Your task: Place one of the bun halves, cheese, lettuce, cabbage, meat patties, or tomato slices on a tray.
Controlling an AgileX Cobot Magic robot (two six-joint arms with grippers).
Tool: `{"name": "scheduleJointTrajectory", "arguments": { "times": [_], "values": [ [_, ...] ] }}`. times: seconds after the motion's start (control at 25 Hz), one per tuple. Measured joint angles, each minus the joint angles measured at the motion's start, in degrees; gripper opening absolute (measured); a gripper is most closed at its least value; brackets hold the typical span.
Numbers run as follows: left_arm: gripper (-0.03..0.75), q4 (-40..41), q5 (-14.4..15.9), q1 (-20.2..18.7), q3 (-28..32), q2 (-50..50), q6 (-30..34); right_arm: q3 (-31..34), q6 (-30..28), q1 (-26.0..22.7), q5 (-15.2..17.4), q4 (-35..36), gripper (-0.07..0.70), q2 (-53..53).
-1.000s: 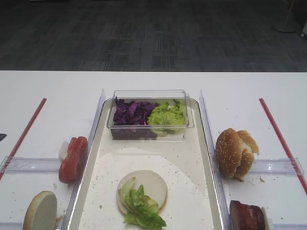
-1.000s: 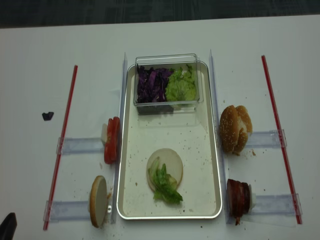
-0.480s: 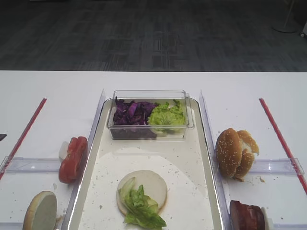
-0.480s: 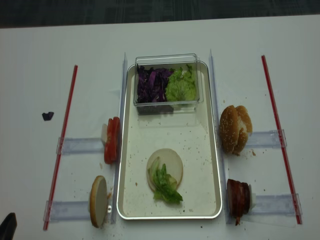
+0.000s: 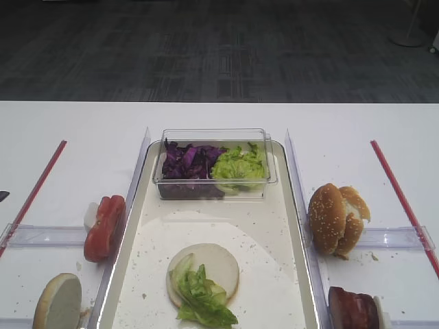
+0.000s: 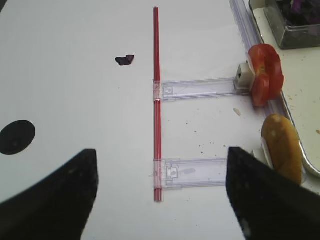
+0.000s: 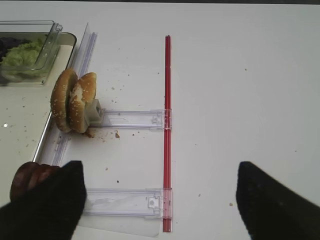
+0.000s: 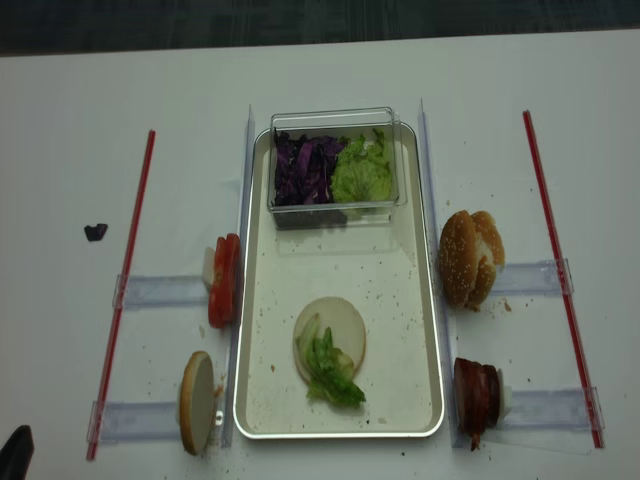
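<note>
The right gripper is seen wide open and the left partly open, both empty, in the wrist views: the right gripper [image 7: 160,200] is held above the counter [image 5: 75,130] on the right, with nothing between its dark fingers, and the left gripper [image 6: 160,190] is held likewise on the left, also gripping nothing. Near the right gripper the meat patties [image 7: 30,177] stand on edge in their clear holder, and just beyond them the sesame bun halves [image 7: 74,102] stand in another holder. Near the left gripper a lone bun half [image 6: 282,147] and the tomato slices [image 6: 265,75] are racked beside the tray [image 8: 425,330]. On the tray a bun half [image 8: 335,330] lies flat with a leaf of lettuce [image 8: 328,370] on it; at the far end a clear tub [image 8: 335,165] holds purple cabbage [image 8: 305,170] and more lettuce. Nothing has been moved over the last second; the scene is unchanged and neither arm has been committed. It is judged that one placement is complete and the next ingredient has not yet been chosen.
</note>
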Motion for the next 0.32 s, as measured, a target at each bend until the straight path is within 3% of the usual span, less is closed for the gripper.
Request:
{"name": "scheduleJointTrajectory", "arguments": {
  "times": [0.32],
  "values": [
    [0.491,0.0,0.0,0.0,0.0,0.0,0.0,0.0,0.0,0.0,0.0,0.0,0.627,0.0]
  ]
}}
